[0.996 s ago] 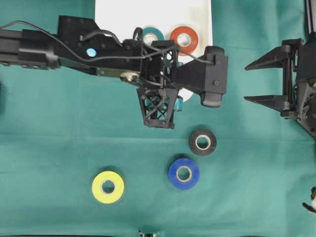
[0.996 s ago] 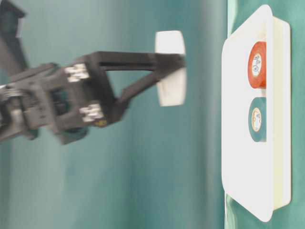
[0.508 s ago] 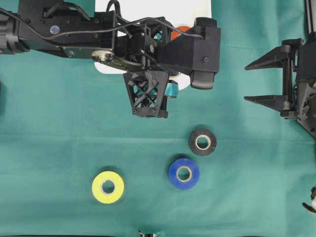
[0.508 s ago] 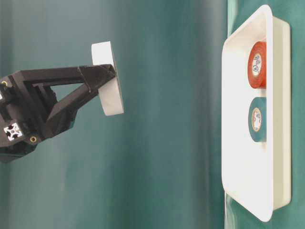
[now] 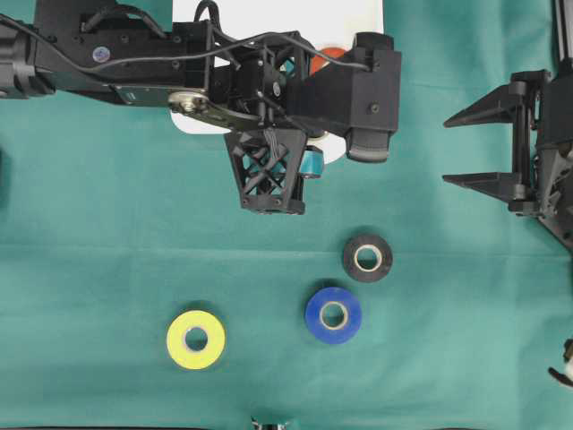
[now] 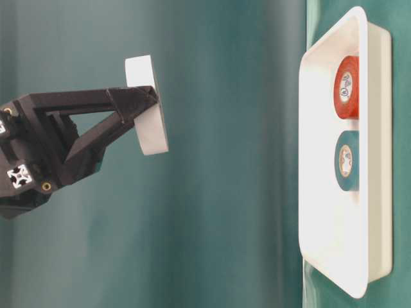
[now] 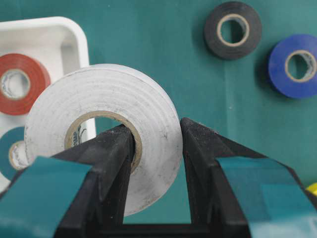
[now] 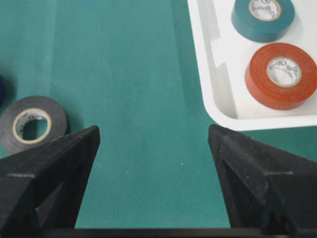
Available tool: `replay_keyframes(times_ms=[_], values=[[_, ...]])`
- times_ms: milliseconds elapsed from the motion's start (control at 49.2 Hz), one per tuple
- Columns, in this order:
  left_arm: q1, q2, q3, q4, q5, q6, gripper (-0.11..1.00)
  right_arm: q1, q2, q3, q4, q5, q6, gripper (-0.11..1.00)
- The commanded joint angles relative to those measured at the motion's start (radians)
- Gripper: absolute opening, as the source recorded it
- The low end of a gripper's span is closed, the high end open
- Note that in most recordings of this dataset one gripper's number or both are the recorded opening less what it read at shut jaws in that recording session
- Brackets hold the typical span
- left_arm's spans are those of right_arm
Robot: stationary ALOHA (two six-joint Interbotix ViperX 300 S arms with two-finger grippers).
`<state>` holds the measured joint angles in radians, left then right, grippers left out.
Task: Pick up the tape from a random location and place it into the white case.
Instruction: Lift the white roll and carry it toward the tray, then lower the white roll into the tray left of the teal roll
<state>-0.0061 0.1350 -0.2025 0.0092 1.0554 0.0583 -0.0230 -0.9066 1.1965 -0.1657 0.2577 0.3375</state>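
Left gripper (image 7: 157, 148) clamped on white tape roll (image 7: 106, 129), one finger through the core, held in the air over the green cloth just short of the white case (image 8: 218, 74). Right gripper (image 8: 153, 163) spread wide, holding nothing, parked at the right over green cloth (image 5: 107, 260). Red roll (image 8: 281, 74) and teal roll (image 8: 262, 17) lying in the case; black (image 5: 367, 258), blue (image 5: 333, 314), yellow (image 5: 195, 339) rolls on the cloth.
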Motion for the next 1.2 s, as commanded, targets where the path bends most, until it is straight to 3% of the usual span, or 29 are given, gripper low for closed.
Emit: replay_keyframes(times_ms=[0,224,732,1179], values=[[0.002,-0.038,-0.020,0.003,-0.008,0.002,0.25,-0.002,0.006,-0.017,-0.002,-0.005,-0.002,0.84],[0.048,-0.041,-0.008,0.003,-0.009,0.002,0.25,-0.002,0.006,-0.018,-0.003,-0.003,-0.003,0.84],[0.264,-0.110,0.107,0.003,-0.032,0.002,0.25,-0.002,0.008,-0.018,-0.005,0.002,-0.003,0.84],[0.276,-0.133,0.152,0.002,-0.049,0.000,0.25,-0.005,0.006,-0.020,-0.006,0.002,-0.005,0.84]])
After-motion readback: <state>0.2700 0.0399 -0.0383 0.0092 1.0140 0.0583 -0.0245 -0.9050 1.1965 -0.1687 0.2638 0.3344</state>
